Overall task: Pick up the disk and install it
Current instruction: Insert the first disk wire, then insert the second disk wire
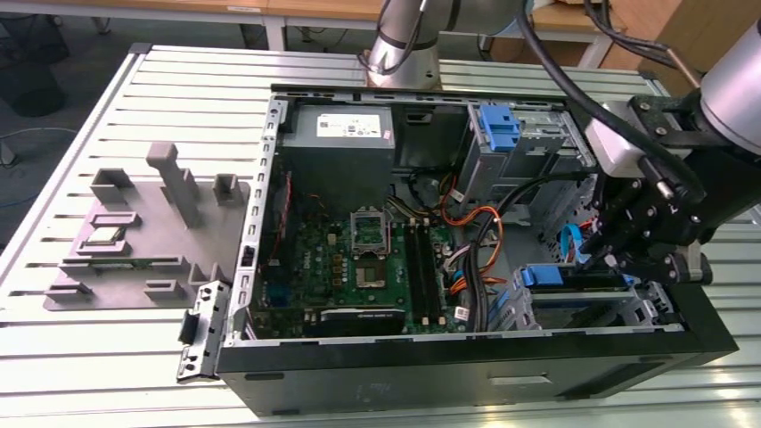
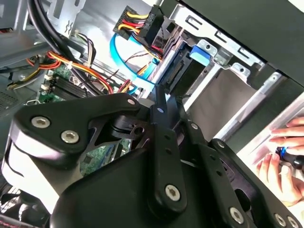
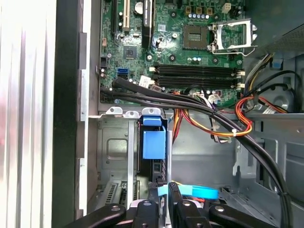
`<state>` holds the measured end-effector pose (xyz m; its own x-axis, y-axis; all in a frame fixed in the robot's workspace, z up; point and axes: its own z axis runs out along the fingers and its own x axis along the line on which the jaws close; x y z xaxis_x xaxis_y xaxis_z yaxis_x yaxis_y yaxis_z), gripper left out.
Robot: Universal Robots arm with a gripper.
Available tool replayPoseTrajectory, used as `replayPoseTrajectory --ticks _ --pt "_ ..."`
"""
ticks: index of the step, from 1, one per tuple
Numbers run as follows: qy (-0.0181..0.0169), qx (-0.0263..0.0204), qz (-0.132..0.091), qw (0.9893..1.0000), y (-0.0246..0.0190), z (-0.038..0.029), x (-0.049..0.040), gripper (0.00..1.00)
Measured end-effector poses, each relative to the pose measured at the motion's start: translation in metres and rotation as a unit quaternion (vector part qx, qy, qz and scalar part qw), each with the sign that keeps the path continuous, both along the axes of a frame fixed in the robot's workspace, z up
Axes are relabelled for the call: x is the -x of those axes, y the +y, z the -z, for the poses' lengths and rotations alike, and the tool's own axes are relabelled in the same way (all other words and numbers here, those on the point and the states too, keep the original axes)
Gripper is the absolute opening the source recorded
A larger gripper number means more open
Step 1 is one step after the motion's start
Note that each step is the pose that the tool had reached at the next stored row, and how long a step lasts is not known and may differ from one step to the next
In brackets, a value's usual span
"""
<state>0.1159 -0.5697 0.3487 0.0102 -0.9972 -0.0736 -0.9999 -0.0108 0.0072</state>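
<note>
Open computer case point(image 1: 416, 379), green motherboard point(image 1: 356, 276), grey power supply point(image 1: 339, 152), grey fixture point(image 1: 125, 290) on table point(image 1: 95, 379)

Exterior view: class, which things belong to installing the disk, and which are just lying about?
Job in hand: disk, standing in the drive cage; gripper close by.
Lying about: grey fixture plate; power supply; bare blue bracket; motherboard.

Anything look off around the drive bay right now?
A person's hands show in the background, well away from the gripper at the drive cage. Also, the CPU socket on the motherboard sits bare, its latch frame swung open.
</note>
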Motion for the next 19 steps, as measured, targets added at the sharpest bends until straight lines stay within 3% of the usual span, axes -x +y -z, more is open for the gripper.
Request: replayPoseTrajectory --ticks 19 --pt "0.0000 0.0002 0.000 1.0000 -0.0001 -0.0058 0.0000 0.23"
